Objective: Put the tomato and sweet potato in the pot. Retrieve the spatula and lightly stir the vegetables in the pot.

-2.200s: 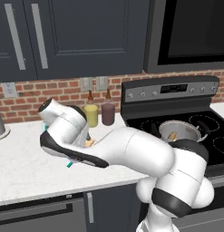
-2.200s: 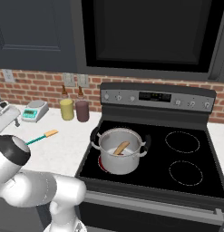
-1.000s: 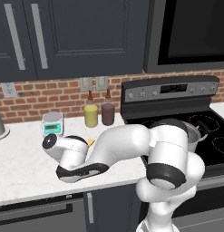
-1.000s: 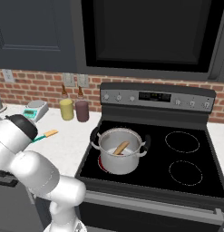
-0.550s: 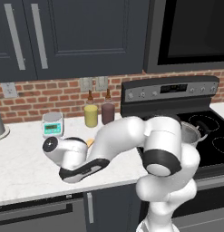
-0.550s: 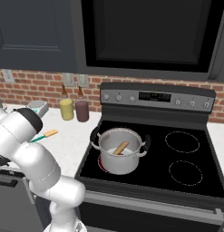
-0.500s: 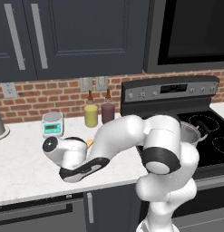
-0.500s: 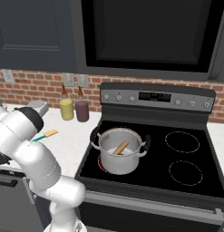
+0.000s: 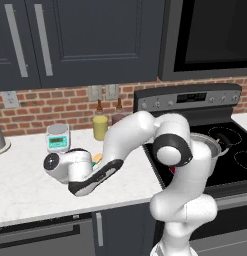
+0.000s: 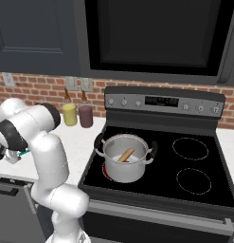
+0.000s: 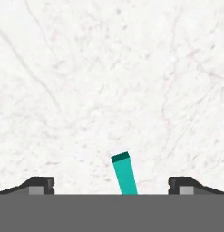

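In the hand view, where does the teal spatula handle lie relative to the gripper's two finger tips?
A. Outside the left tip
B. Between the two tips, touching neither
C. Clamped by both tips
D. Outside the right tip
B: the spatula handle end lies on the white counter midway between the open gripper tips, with clear space either side.

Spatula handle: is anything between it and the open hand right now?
Nothing visible. In the hand view the teal spatula handle lies on bare white counter, between the spread fingertips of the hand, with clear marble on both sides.
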You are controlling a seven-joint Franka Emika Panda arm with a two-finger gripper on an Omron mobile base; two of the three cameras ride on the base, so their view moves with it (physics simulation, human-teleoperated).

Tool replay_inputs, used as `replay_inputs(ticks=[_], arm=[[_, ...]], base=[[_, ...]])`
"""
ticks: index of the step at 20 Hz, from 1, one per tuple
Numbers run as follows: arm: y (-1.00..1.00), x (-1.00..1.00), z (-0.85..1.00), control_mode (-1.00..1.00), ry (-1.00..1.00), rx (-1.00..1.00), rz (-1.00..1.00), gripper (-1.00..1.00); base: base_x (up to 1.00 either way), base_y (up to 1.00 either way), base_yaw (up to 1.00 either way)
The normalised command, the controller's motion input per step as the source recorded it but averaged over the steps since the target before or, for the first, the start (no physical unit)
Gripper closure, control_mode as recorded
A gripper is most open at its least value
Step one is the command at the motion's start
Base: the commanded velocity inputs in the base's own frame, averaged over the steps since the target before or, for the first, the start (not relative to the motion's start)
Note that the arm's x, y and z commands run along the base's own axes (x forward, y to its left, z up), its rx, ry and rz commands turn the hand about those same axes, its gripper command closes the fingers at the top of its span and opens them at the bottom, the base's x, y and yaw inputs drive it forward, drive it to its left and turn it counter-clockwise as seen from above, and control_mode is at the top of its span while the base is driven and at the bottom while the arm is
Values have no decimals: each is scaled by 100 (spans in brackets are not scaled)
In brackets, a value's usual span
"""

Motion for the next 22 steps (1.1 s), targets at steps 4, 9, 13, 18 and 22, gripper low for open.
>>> replay_inputs(ticks=[4, 9, 13, 18, 22], arm=[[6, 12, -4, -100, 0, -20, -3, -100], [2, 15, -4, -100, 0, -17, -2, -100], [10, 23, -3, -100, 0, -13, 0, -100], [1, 8, -11, -100, -1, -13, 0, -100], [-25, -1, -27, -100, -5, -11, 0, -100]], base=[[0, 0, 0], [0, 0, 0], [0, 0, 0], [0, 0, 0], [0, 0, 0]])
